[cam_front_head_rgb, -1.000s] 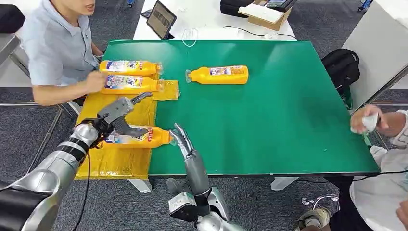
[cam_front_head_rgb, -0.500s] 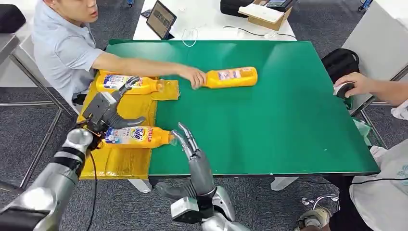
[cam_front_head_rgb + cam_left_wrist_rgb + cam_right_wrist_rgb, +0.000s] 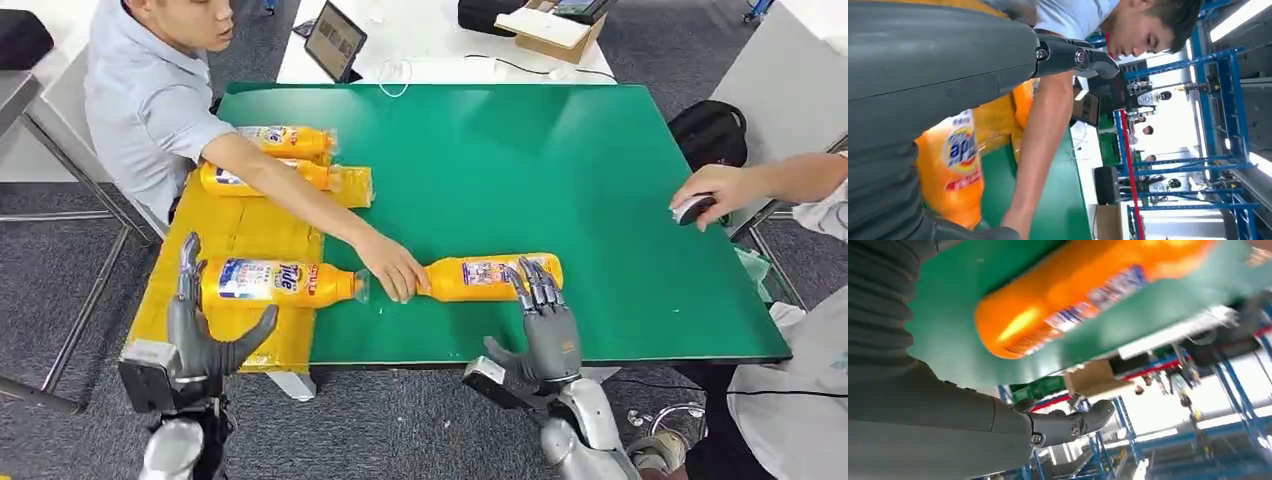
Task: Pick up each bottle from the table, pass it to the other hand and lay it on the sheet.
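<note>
The green-topped rectangular counter point(image 3: 600, 200) carries a crinkled yellow plastic sheet point(image 3: 240, 235) along its left edge. A person in a pale blue shirt point(image 3: 150, 100) sits beside the sheet, one arm reaching across so that their hand point(image 3: 392, 268) grips the neck end of an orange plastic detergent bottle point(image 3: 485, 277) lying on its side on the green surface near the front edge. Three more orange bottles lie on the sheet: one near the front point(image 3: 275, 283) and two side by side at the far end point(image 3: 268, 160). The left robot hand point(image 3: 200, 335) hovers on the near side of the front bottle, higher than it, fingers spread, holding nothing. The right robot hand point(image 3: 545, 320) is spread and empty too, fingertips overlapping the near bottle's base; contact cannot be told.
</note>
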`<state>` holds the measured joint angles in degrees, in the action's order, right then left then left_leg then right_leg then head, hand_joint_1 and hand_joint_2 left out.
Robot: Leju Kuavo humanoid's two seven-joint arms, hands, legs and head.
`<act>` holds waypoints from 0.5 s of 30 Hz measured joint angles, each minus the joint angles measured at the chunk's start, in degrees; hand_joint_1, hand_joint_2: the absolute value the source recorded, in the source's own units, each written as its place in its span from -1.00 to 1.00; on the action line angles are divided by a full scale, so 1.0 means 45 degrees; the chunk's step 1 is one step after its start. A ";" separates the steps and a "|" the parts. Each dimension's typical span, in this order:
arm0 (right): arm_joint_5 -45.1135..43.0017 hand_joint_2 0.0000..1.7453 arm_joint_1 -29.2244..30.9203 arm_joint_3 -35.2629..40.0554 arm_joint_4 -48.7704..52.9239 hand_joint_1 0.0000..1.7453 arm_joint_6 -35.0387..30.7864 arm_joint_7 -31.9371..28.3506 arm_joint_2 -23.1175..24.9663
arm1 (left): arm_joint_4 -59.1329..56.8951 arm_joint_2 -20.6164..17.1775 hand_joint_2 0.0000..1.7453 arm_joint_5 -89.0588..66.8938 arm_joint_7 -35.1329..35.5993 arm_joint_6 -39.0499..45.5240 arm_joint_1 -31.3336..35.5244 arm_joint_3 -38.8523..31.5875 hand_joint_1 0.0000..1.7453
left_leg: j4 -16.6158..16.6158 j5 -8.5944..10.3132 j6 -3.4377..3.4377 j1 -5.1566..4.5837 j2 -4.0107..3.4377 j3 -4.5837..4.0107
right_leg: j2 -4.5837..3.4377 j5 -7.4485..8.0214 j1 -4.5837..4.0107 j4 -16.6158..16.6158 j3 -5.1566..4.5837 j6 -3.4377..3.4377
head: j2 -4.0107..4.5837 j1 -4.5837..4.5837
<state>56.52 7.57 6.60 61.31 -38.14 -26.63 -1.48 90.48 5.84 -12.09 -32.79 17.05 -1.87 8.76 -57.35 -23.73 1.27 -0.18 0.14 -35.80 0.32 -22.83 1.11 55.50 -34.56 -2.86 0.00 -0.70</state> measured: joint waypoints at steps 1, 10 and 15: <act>0.0157 1.00 0.0045 0.0000 -0.0143 -1.00 0.0069 0.0147 -0.0094 | 0.0118 0.0073 1.00 -0.0054 0.0005 0.0074 -0.0126 0.0074 -1.00 | 0.0000 0.0002 -0.0001 0.0002 0.0001 0.0001 | 0.0002 0.0000 -0.0001 0.0001 0.0000 0.0000 | 0.0000 0.0005; 0.0871 1.00 0.1512 0.0209 -0.2047 -1.00 0.0851 0.1084 -0.0545 | 0.0122 0.0262 1.00 -0.1040 0.0097 0.0584 -0.0135 0.0326 -1.00 | 0.0000 0.0018 -0.0002 0.0011 0.0000 0.0002 | 0.0002 0.0007 -0.0011 0.0012 0.0006 -0.0002 | 0.0000 0.0005; 0.1196 1.00 0.3150 0.0543 -0.3870 -1.00 0.1123 0.1278 -0.0559 | -0.0606 0.0325 1.00 -0.1312 0.0219 0.0502 0.0444 0.0583 -1.00 | -0.0003 0.0029 0.0008 0.0007 -0.0001 0.0004 | 0.0002 0.0015 -0.0005 0.0013 0.0009 -0.0011 | 0.0000 0.0000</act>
<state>61.90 21.74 9.05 43.90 -33.09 -20.88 -4.00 87.76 7.30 -17.99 -31.80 19.30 0.12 11.38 -57.36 -23.60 1.31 -0.15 0.14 -35.78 0.33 -22.76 1.09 55.56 -34.52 -2.91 0.00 -0.70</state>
